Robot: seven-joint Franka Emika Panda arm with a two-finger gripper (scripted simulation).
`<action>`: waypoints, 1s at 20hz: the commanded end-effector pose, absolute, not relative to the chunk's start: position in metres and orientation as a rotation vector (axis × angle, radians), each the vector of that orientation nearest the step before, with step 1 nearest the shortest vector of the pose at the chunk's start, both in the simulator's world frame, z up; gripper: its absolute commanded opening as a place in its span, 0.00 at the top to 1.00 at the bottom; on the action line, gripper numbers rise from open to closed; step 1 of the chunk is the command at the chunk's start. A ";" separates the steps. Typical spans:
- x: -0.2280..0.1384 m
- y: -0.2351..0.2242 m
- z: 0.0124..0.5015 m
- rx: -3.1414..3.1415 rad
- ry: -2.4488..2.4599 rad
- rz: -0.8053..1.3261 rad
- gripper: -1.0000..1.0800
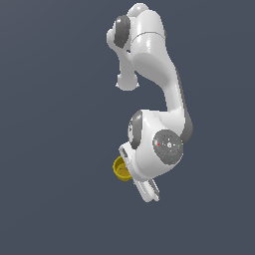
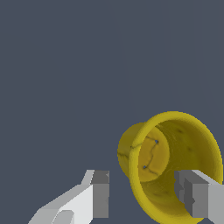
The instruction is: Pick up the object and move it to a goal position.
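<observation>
From my remote station, I see the 1 white Panda arm (image 1: 154,64) folded down over a flat dark slate-blue surface (image 1: 50,149), its wrist housing filling the middle of the exterior view. The yellow cup (image 1: 119,168) shows on the exterior view's left of the wrist, only its right part hidden behind the white body of the hand.

In the wrist view the cup (image 2: 170,166) looms large, lying tipped so that its open mouth and thin rim face the camera. Its hollow inside is visible down to the round base, which carries a faint dark cracked line. The gripper (image 2: 146,194) stands spread: 1 of its grey-tipped fingers (image 2: 100,192) sits outside the cup's wall with a clear gap of dark surface between them, while the other finger (image 2: 197,194) overlaps the rim and inner wall in the picture. I cannot tell whether that second finger actually touches the cup. The jaws are parted wider than a single wall, not clamped on anything I can confirm.
</observation>
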State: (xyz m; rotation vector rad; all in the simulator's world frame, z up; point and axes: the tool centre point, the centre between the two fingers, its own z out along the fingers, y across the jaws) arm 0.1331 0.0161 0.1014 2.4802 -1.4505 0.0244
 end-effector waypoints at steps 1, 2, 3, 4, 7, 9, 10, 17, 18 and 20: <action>0.134 0.016 0.101 2.471 -1.460 0.028 0.38; 0.134 0.016 0.101 2.470 -1.461 0.028 0.38; 0.134 0.016 0.101 2.474 -1.457 0.027 0.38; 0.133 0.016 0.100 2.474 -1.457 0.027 0.38; 0.133 0.015 0.094 2.473 -1.458 0.027 0.38; 0.132 0.013 0.086 2.472 -1.459 0.027 0.38; 0.131 0.012 0.082 2.472 -1.459 0.028 0.38; 0.130 0.009 0.072 2.470 -1.461 0.028 1.00; 0.130 0.009 0.072 2.470 -1.461 0.028 1.00; 0.130 0.009 0.072 2.470 -1.461 0.028 1.00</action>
